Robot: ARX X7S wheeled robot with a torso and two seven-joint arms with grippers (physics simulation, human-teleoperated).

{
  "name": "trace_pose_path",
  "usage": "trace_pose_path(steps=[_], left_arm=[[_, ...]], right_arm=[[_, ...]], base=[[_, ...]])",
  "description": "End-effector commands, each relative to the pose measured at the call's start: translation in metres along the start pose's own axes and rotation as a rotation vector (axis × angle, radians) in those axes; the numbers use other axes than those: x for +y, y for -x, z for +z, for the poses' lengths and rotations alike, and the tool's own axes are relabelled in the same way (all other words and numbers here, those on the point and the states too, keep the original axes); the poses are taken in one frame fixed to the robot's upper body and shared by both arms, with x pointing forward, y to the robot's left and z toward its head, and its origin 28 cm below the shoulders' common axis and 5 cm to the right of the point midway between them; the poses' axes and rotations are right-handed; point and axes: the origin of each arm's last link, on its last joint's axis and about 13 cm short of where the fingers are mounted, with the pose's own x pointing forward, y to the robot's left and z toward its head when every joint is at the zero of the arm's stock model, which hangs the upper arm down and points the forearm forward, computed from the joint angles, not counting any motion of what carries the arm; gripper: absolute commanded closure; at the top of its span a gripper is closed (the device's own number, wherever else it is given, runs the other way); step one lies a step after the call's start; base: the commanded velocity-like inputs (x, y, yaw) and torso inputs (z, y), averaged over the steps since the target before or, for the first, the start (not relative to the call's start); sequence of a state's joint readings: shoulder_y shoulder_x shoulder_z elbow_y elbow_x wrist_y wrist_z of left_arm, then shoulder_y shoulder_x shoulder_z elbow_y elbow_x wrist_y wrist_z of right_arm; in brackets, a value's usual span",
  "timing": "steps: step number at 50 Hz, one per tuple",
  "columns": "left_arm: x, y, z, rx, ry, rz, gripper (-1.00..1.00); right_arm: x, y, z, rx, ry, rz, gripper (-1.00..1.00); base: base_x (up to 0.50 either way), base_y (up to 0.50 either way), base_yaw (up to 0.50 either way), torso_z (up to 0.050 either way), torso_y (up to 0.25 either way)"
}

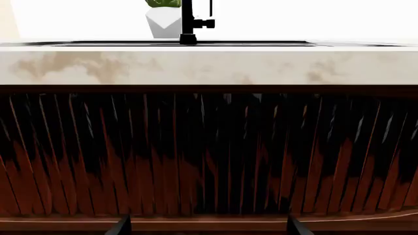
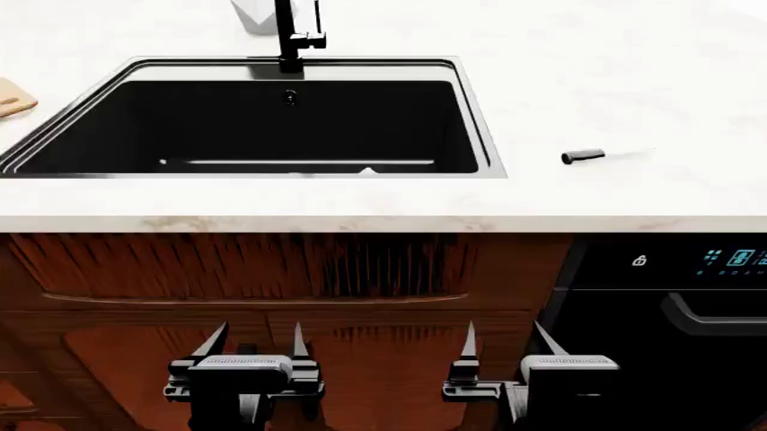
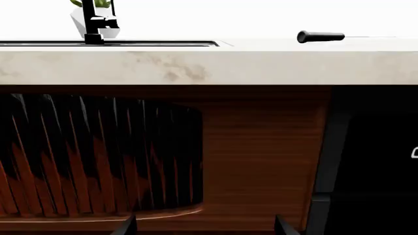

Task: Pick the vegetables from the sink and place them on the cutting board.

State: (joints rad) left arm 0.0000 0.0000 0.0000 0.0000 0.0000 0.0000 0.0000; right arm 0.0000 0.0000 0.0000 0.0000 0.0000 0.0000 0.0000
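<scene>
We hang both pincers, left pincer (image 2: pixel 254 346) and right pincer (image 2: pixel 504 346), released below the desk (image 2: pixel 623 81) edge, the sink (image 2: pixel 473 108) ahead hiding its vegetables, cutting board (image 2: pixel 13 97) peeking far left.

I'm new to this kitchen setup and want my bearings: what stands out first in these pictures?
The large black rectangular sink basin with a thin steel rim dominates the pale marble counter, with a tall black faucet at its far edge. Below the counter edge, the left hand and right hand hang open before the reddish wooden cabinet front. A small black-handled tool lies on the counter beyond the sink on the robot's right.
</scene>
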Motion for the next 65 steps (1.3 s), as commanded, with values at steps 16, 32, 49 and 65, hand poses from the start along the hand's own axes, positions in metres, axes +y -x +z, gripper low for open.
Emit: trace_pose_path(steps=[16,32,49,65], left_arm=[[0.002,-0.005,0.073,-0.224,0.012,-0.02,-1.0],[0.005,-0.015,0.16,-0.508,0.011,-0.027,-1.0],[0.007,-0.019,0.157,-0.446,0.022,-0.034,-1.0],[0.007,-0.044,0.165,-0.343,-0.011,-0.001,-1.0]], right_arm=[[-0.007,-0.004,0.082,-0.184,-0.039,0.004,-1.0],[-0.021,-0.009,0.161,-0.377,-0.01,0.054,-1.0],[-0.012,-0.008,0.158,-0.379,0.046,0.07,-1.0],[-0.02,-0.021,0.167,-0.351,0.041,0.029,-1.0]], base=[[0.0,0.0,0.0,0.034,0.0],[0.0,0.0,0.0,0.05,0.0],[0.11,0.48,0.0,0.029,0.0],[0.23,0.45,0.0,0.0,0.0]])
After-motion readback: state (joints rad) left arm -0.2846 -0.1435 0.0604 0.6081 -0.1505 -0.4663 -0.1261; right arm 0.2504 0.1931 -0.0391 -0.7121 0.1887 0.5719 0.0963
